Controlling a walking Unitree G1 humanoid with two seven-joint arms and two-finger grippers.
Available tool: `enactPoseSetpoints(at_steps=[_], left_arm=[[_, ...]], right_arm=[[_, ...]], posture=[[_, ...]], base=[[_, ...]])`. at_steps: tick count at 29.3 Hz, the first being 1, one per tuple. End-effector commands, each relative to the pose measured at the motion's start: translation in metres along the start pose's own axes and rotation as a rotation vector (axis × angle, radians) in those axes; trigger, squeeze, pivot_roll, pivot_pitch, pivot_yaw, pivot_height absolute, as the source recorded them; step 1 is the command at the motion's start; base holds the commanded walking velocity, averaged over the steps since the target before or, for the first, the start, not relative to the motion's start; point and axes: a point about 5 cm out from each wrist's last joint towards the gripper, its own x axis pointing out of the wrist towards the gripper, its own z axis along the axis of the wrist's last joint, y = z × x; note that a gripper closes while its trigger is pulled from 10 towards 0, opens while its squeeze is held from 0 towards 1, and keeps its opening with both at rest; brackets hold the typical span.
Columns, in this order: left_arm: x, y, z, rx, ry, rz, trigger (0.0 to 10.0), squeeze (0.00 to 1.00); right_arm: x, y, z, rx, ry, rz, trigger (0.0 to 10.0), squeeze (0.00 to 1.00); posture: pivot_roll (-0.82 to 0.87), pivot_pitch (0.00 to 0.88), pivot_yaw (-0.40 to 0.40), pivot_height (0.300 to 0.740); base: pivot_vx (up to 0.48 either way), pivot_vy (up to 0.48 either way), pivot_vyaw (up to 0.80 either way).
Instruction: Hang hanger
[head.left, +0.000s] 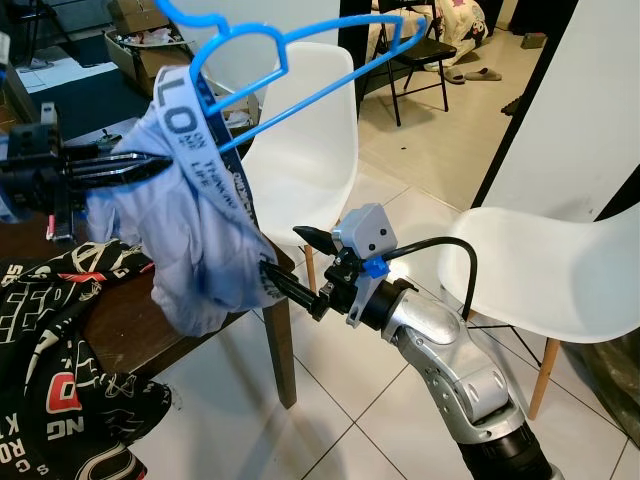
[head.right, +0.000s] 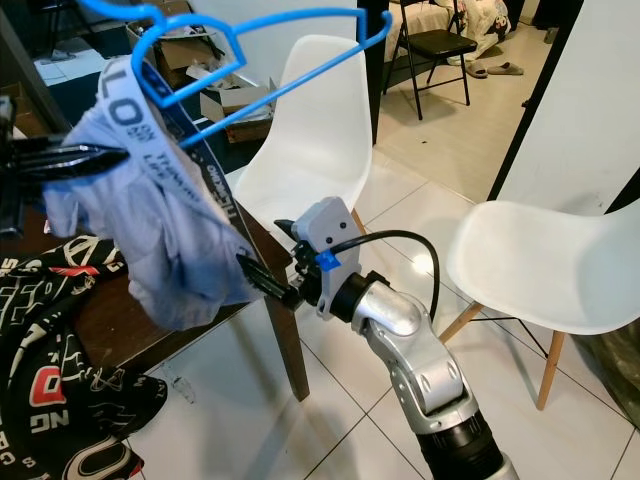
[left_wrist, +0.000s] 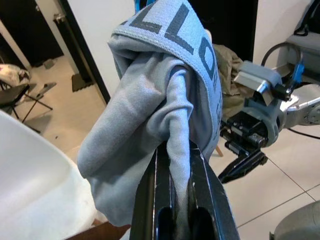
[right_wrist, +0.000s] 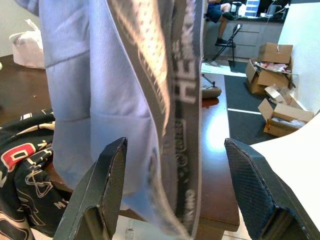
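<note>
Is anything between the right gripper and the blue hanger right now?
Yes. The light blue garment draped over the blue hanger hangs between the open fingers of the right gripper. The hanger sits higher up, above that cloth. The left gripper pinches the same garment.

The left gripper (head.left: 150, 165) was held raised at the left, its long black fingers (left_wrist: 150, 200) clamped together. The silver right arm (head.left: 455, 375) was bent inward, its right gripper (right_wrist: 172, 195) spread wide.

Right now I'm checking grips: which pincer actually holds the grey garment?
The left pincer, shut on the grey garment; the right pincer stands open around its hem.
</note>
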Motion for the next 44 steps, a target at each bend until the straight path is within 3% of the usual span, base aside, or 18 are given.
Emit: enactPoseSetpoints(at_steps=[1,9,10,11,12,13,14,26,39,41,42,43,44], left_arm=[[-0.001,0.000,0.009,0.029,0.006,-0.012,0.0,0.00],[0.006,-0.001,0.016,0.048,-0.028,-0.031,0.0,0.00],[0.007,0.000,0.017,0.050,-0.036,-0.030,0.0,0.00],[0.007,0.000,0.017,0.050,-0.036,-0.030,0.0,0.00],[0.008,0.000,0.019,0.055,-0.048,-0.022,5.4,0.00],[0.008,0.000,0.019,0.055,-0.048,-0.022,5.4,0.00],[0.009,0.001,0.021,0.059,-0.056,-0.015,10.0,0.00],[0.007,0.013,0.041,0.102,-0.129,0.062,10.0,0.00],[0.006,0.013,0.043,0.098,-0.149,0.073,10.0,0.00],[0.005,0.012,0.040,0.087,-0.145,0.073,10.0,0.00],[0.004,0.008,0.033,0.061,-0.130,0.059,10.0,0.00],[0.004,0.008,0.033,0.061,-0.130,0.059,10.0,0.00],[0.003,0.005,0.028,0.041,-0.120,0.048,10.0,0.00]], right_arm=[[0.002,0.003,-0.005,0.013,0.004,0.003,10.0,0.00],[0.006,0.004,-0.005,0.028,-0.020,-0.014,10.0,0.00],[0.007,0.004,-0.005,0.028,-0.021,-0.016,3.5,0.00],[0.007,0.004,-0.005,0.028,-0.021,-0.016,3.5,0.00],[0.007,0.004,-0.005,0.028,-0.020,-0.016,0.0,0.00],[0.007,0.004,-0.005,0.028,-0.020,-0.016,0.0,0.00],[0.007,0.004,-0.006,0.025,-0.018,-0.016,0.0,0.00],[0.006,0.004,-0.009,0.011,-0.003,-0.014,0.0,0.00],[0.004,-0.009,-0.005,-0.007,-0.023,-0.082,0.0,0.00],[0.003,-0.016,0.000,-0.019,-0.038,-0.117,0.0,0.00],[-0.002,-0.036,0.009,-0.073,-0.056,-0.219,0.0,0.00],[-0.002,-0.036,0.009,-0.073,-0.056,-0.219,0.0,0.00],[-0.006,-0.050,0.017,-0.113,-0.071,-0.292,0.0,0.00]], posture=[[0.07,0.103,0.019,0.740],[0.08,0.090,0.021,0.740],[0.07,0.089,0.022,0.740],[0.07,0.089,0.022,0.740],[0.07,0.089,0.022,0.740],[0.07,0.089,0.022,0.740],[0.07,0.089,0.022,0.740],[0.07,0.092,0.021,0.740],[0.07,0.094,0.019,0.740],[0.07,0.094,0.019,0.740],[0.07,0.096,0.018,0.740],[0.07,0.096,0.018,0.740],[0.07,0.096,0.018,0.740]], base=[[0.000,0.000,0.00],[0.000,0.000,0.00],[0.000,0.000,0.00],[0.000,0.000,0.00],[0.000,0.000,0.00],[0.000,0.000,0.00],[0.000,0.000,0.00],[0.000,0.000,0.00],[0.000,0.000,0.00],[0.000,0.000,0.00],[0.000,0.000,0.00],[0.000,0.000,0.00],[0.000,0.000,0.00]])
